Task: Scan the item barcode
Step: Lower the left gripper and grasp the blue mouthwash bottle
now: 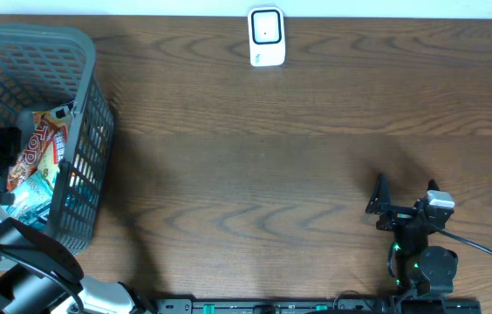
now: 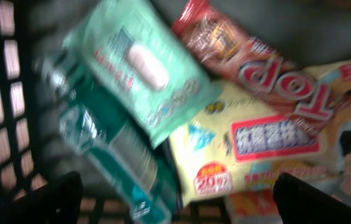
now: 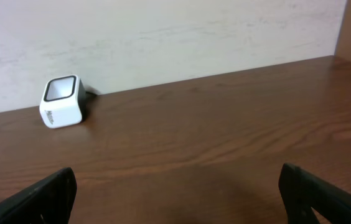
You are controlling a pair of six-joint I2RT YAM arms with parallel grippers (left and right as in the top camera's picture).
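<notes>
Left wrist view: left gripper (image 2: 185,202) jaws spread wide, empty, inside grey plastic mesh basket (image 1: 28,37) | directly beneath: mint-green soft wipes pack (image 2: 141,68), long axis diagonal to jaw line, overlapping pale yellow wipes pack (image 2: 250,149) | red snack packet (image 2: 256,62) beyond | right gripper (image 3: 175,196) agape, empty, well apart | white cube barcode scanner (image 1: 266,37) at far table edge | judged: left arm nearer.

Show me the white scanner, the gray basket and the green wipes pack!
white scanner (image 1: 266,35): overhead view, on its front face.
gray basket (image 1: 92,139): overhead view, on its right mesh wall.
green wipes pack (image 2: 145,65): left wrist view, on its white lid.
</notes>
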